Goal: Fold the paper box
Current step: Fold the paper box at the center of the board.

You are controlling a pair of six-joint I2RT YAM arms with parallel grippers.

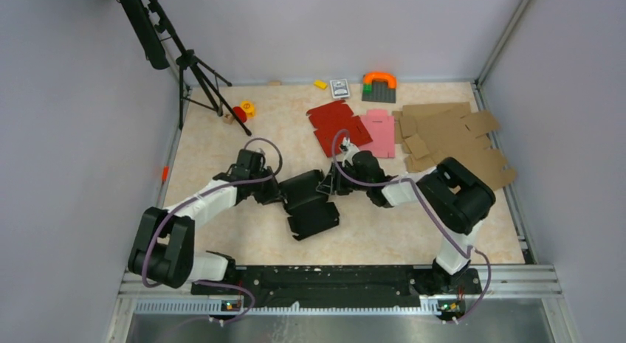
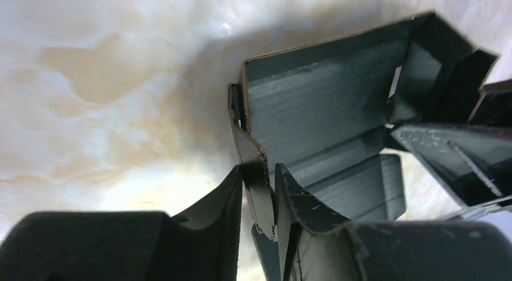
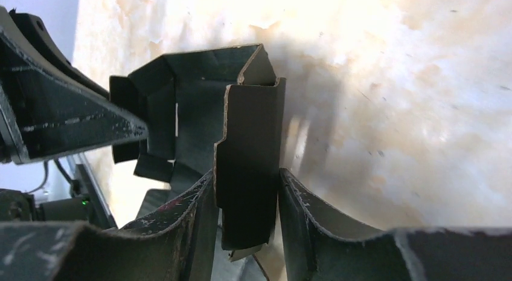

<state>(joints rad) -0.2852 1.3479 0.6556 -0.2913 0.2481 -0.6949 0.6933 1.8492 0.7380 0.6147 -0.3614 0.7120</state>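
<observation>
Pinching matte black paper box (image 1: 311, 209) by thin die-cut flap: left gripper (image 2: 258, 178) clamped on it, right gripper (image 3: 246, 178) still closing

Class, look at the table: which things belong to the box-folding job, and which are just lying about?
Job in hand:
- paper box, black, partly folded
- left claw, closed on one of its flaps, and right claw, still closing

Lying about:
- red blank
- pink blank
- brown cardboard pieces
- card pack
- orange arch toy
- tripod
</observation>
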